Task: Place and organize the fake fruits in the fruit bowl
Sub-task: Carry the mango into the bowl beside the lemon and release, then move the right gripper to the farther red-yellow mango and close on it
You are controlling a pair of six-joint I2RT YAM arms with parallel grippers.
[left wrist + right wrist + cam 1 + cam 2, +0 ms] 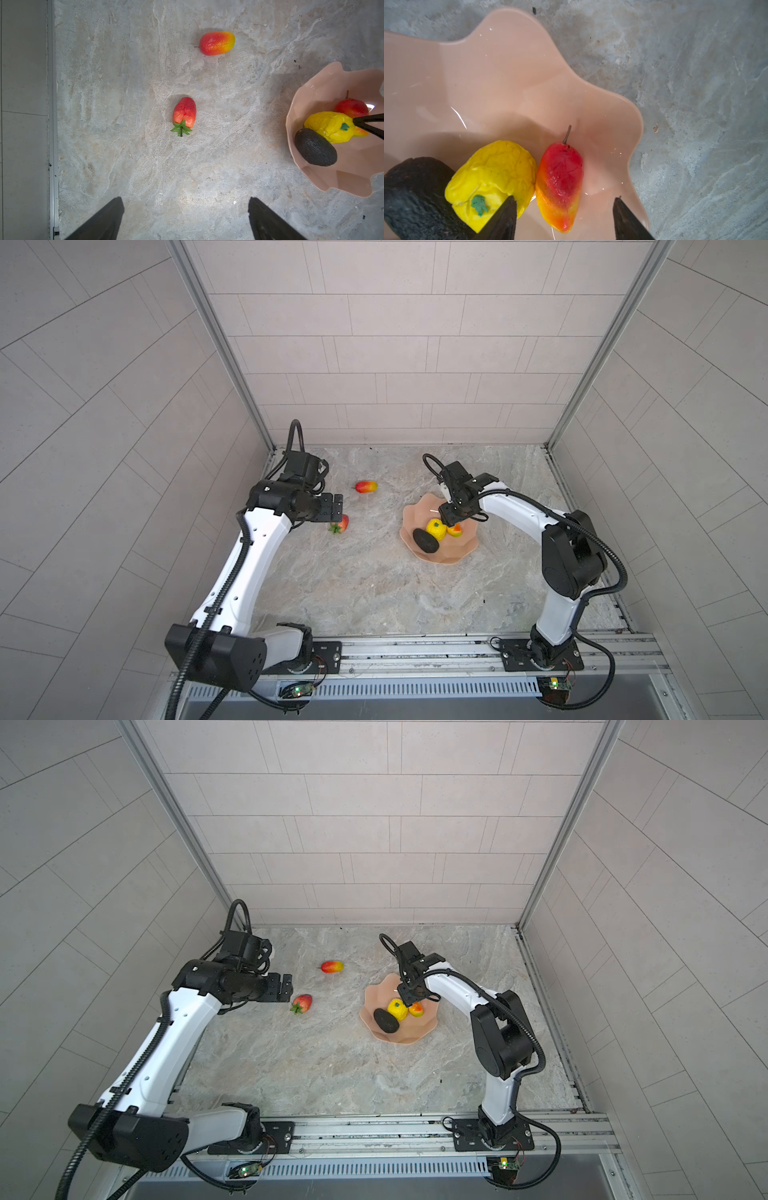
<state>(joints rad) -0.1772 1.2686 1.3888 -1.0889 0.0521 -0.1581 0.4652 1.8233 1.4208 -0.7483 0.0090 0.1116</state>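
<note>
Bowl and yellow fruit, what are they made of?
The bowl is probably glossy plastic or glazed ceramic: sharp light glints sit on its smooth pink walls. The yellow fruit looks like matte foam or soft plastic: wrinkled, dented skin and a painted-looking green leaf.

Avocado partly beyond right wrist view

The pink bowl looks like smooth, glossy plastic (light glints streak its wall), while the tabletop is matt, marble-like stone. The yellow citrus is wrinkled and bumpy, the avocado dull and pebbly, the mango faintly shiny.
</note>
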